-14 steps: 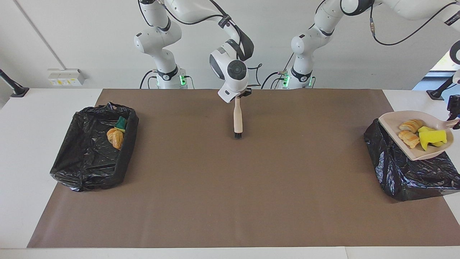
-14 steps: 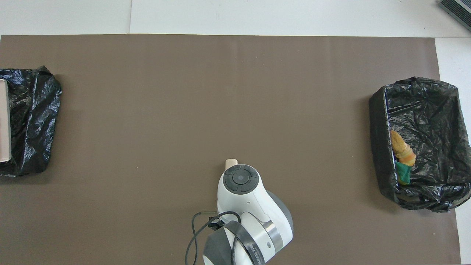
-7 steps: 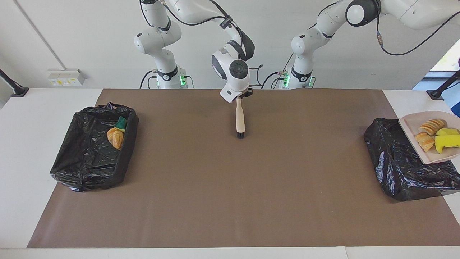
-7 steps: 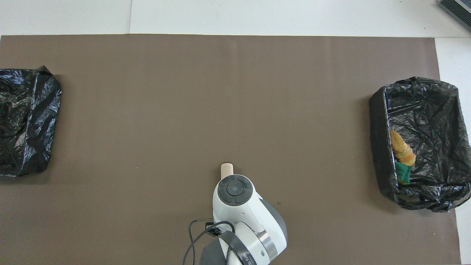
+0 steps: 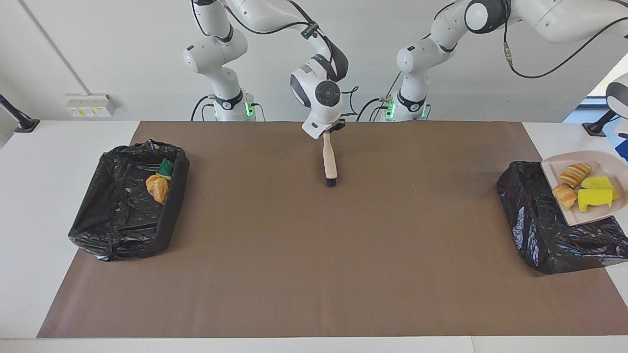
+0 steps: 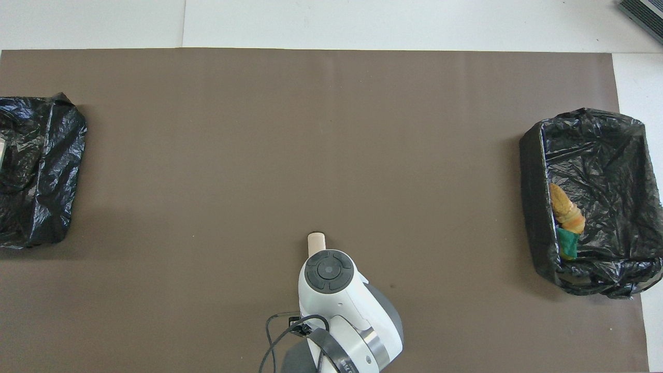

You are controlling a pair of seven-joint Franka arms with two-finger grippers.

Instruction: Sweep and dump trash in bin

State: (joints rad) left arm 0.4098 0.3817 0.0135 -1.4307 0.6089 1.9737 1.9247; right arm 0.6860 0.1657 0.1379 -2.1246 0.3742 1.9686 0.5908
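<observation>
Facing view: open brown mat (image 5: 314, 255) lies between two black bins. The pan (image 5: 608, 162), tilted over the bin (image 5: 539, 230) at the left arm's end, carries the trash (image 5: 571, 174): two breads, two yellow sponges. The other bin (image 5: 122, 230) holds one bread and one green piece. The right tool (image 5: 325, 131) has one brush (image 5: 329, 159) at the mat's back edge. The left tool is out of frame, closed.

Overhead view: only the brush tip shows.

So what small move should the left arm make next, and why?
Probably tip the dustpan toward the black-lined bin below it, so the load slides in. The pan hangs over that bin with bread pieces and yellow sponge chunks on it. The left gripper is out of view. The right gripper is opening around the brush.
</observation>
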